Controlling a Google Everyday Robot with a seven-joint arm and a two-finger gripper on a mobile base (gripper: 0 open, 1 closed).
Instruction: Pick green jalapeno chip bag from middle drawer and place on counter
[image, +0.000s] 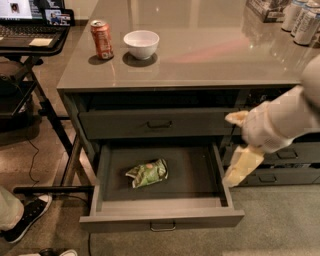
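Note:
The green jalapeno chip bag (147, 173) lies crumpled on the floor of the middle drawer (160, 217), which is pulled out, a little left of its centre. My gripper (238, 142) comes in from the right, just above the drawer's right side wall and to the right of the bag. Its cream fingers (243, 166) are spread apart and hold nothing. The counter (200, 55) is the glossy grey-beige top above the drawers.
A red soda can (101, 39) and a white bowl (141, 44) stand on the counter's left part. Cans (304, 20) and a box stand at its far right. A laptop stand (30, 40) is at the left, and a person's shoe (30, 216) at the lower left.

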